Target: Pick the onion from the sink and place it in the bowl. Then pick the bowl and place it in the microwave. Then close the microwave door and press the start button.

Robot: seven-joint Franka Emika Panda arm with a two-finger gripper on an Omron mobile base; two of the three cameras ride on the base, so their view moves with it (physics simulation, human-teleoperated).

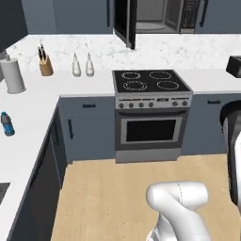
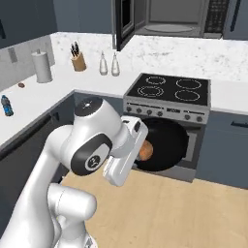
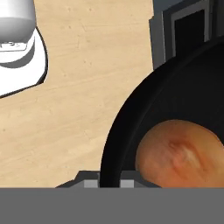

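hand view: black bowl [image 3: 175, 100] seen close from above, rim clamped between the shut fingers of the gripper [image 3: 109, 181] at the lower edge; onion [image 3: 181, 153] resting inside.
right base view: bowl [image 2: 164, 144] carried in the air in front of the oven door, onion [image 2: 145, 150] in it, next to the white hand.
microwave [image 2: 169, 18]: mounted on the wall above the stovetop, grey inside showing with pale turntable.
microwave door [image 2: 122, 22]: swung open toward the room, hinged at the left.
stovetop [image 1: 150, 81]: black, four rings, above a steel oven [image 1: 153, 127] with a row of knobs.
counter [image 1: 33, 117]: white, l-shaped, over blue-grey cabinets; marbled white backsplash behind.
on counter: knife block [image 1: 45, 65], two pale bottles [image 1: 82, 65], paper towel roll [image 1: 12, 75], small blue bottle [image 1: 6, 124].
sink [image 1: 2, 190]: dark corner of it at the left edge.
floor [image 1: 108, 197]: light wood planks.
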